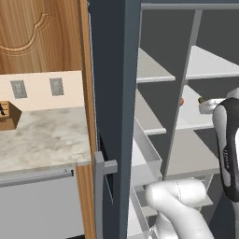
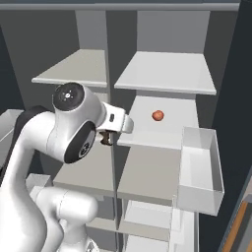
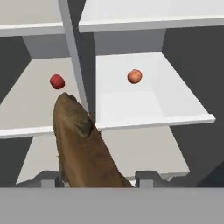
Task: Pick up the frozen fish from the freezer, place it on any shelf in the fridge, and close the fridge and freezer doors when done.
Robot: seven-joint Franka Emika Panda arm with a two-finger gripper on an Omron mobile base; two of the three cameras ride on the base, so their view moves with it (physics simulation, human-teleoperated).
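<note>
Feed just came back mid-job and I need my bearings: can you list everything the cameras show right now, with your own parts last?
Frozen fish: one, dark brown, held between the fingertips, in front of the divider between the two halves.
Red fruit: one, on a freezer shelf left of the divider.
Orange-red fruit: one, on a fridge shelf.
Freezer door: one, slate-blue, open, grey bar handle.
Door bins: several, pale grey, on the open freezer door at left and the open fridge door at right.
Counter: one, marbled grey, left of the unit.
Wooden box: one, brown, on the counter.
Wall outlets: two, grey.
Gripper: one, dark tips, shut on the fish.
</note>
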